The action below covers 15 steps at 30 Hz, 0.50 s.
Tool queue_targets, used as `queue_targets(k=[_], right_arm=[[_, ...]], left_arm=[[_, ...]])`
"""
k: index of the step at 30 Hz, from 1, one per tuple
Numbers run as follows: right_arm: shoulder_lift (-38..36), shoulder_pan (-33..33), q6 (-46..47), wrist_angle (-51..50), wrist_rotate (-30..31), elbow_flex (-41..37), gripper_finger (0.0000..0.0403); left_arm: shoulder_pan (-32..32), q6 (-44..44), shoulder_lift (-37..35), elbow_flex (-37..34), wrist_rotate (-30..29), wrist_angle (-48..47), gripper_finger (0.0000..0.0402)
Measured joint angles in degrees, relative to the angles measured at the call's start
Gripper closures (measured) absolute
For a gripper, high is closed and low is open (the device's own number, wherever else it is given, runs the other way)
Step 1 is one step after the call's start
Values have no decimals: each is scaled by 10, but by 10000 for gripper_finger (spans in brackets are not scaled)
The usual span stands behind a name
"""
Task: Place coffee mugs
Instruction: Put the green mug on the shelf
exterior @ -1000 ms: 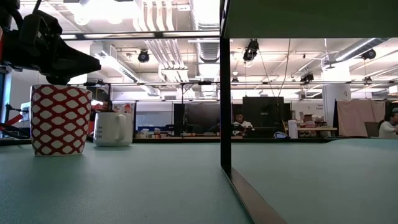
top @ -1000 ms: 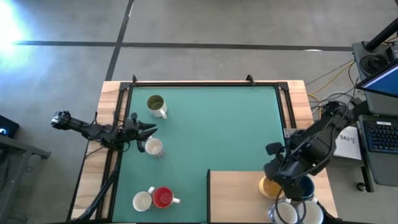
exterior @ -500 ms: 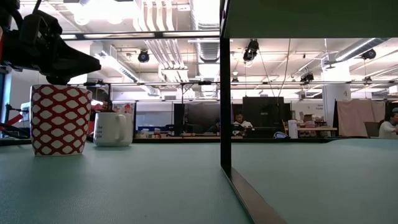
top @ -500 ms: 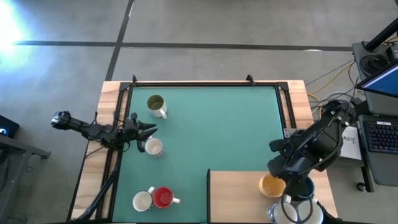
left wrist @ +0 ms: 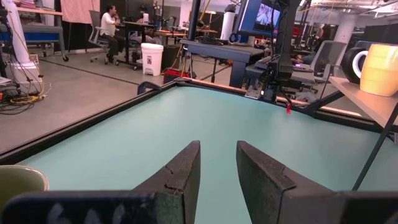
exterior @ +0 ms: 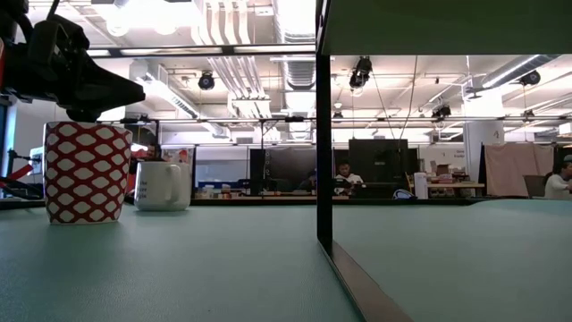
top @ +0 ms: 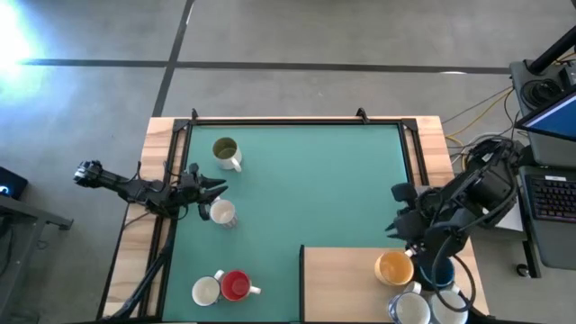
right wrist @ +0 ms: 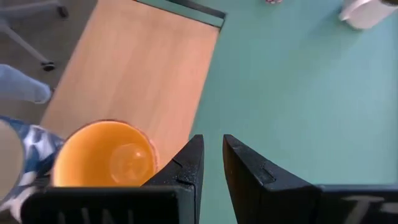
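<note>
- I'm reading near to far off the high view. Nearest edge: a red mug (top: 236,285) touching a white mug (top: 205,291) on the green surface (top: 315,189), left side.
- On the wooden board (top: 337,283) at the near right, an orange mug (top: 394,268) is sitting upright, with a dark blue mug (top: 443,273) and two white mugs (top: 412,309) crowded at the board's corner.
- The right gripper (top: 402,223) is rising just beyond the orange mug, above the board's far edge. In the right wrist view its fingers (right wrist: 186,163) are showing a narrow gap with nothing between them; the orange mug is sitting beside them, not in the grip.
- The left gripper (top: 216,187) is waiting at the left edge, just beside another white mug (top: 222,213). Its fingers (left wrist: 183,167) are standing slightly apart and empty.
- Farthest: a white mug with olive-green inside (top: 225,150), alone near the far left corner.
- My read of the step: four mugs are still to go on the green surface and four are already placed on the board, and my right hand is drawing up and away from them.
- Next move, as I judge it: I'd be moving the right hand clear of the orange mug, toward the green surface, without bumping the crowded neighbours.
</note>
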Motion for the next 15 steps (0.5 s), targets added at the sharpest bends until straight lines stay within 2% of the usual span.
queue_targets(k=[8,15], right_arm=[[-14,0,-15,19,23,13,353],[-25,0,-28,134,88,7,353]], left_arm=[[0,0,0,0,0,0,315],[0,0,0,0,0,0,315]])
